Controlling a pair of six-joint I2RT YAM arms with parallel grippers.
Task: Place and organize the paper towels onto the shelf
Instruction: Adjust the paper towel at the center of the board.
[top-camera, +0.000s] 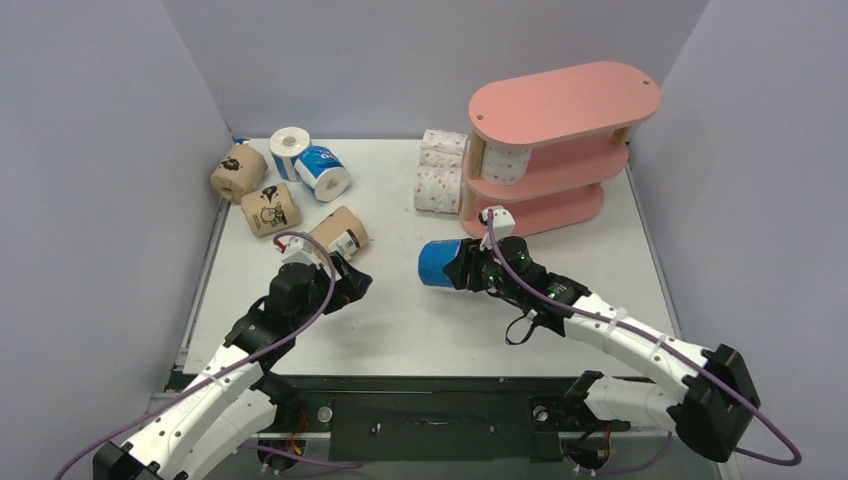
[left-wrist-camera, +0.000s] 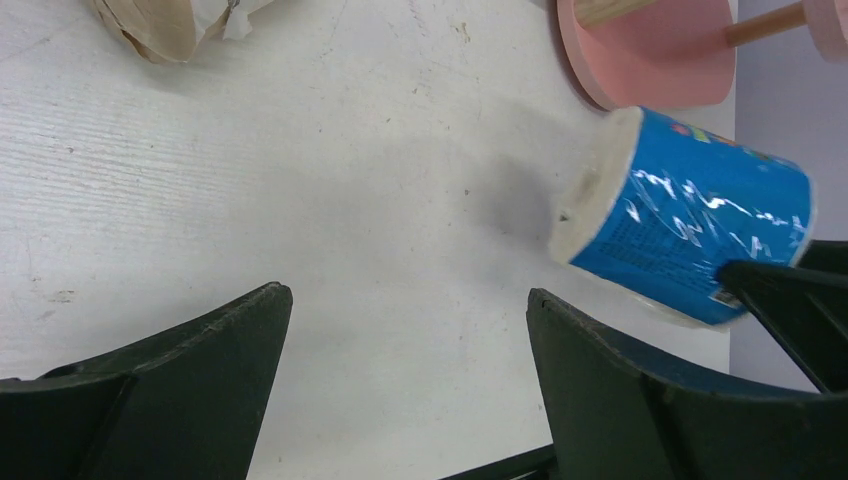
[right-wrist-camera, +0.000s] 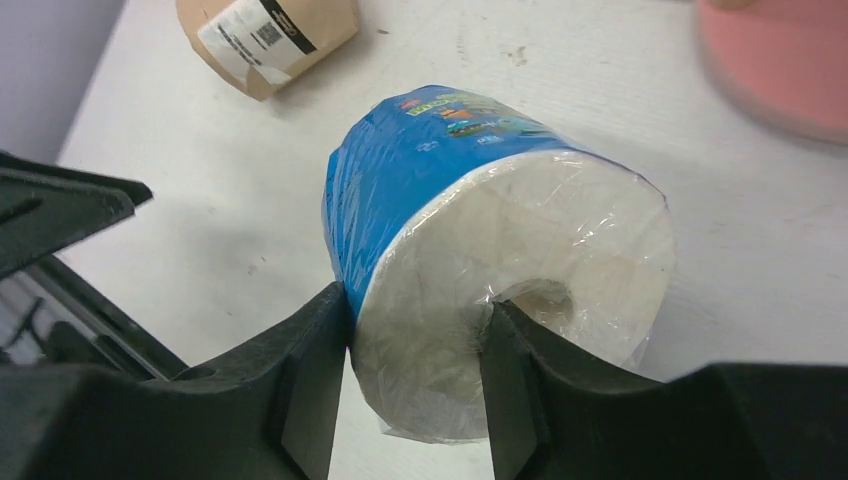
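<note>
My right gripper (right-wrist-camera: 418, 310) is clamped on a blue plastic-wrapped paper towel roll (right-wrist-camera: 450, 170), one finger against the wrap and the other in the cardboard core, holding it on its side near the middle of the white table (top-camera: 400, 320), in front of the pink three-tier shelf (top-camera: 565, 100). My left gripper (left-wrist-camera: 408, 298) hangs over bare tabletop with its jaws wide apart and nothing between them. Just beyond it lies a brown printed roll (top-camera: 340, 232), and one white pink-dotted roll (top-camera: 508, 163) sits on the shelf's middle tier.
</note>
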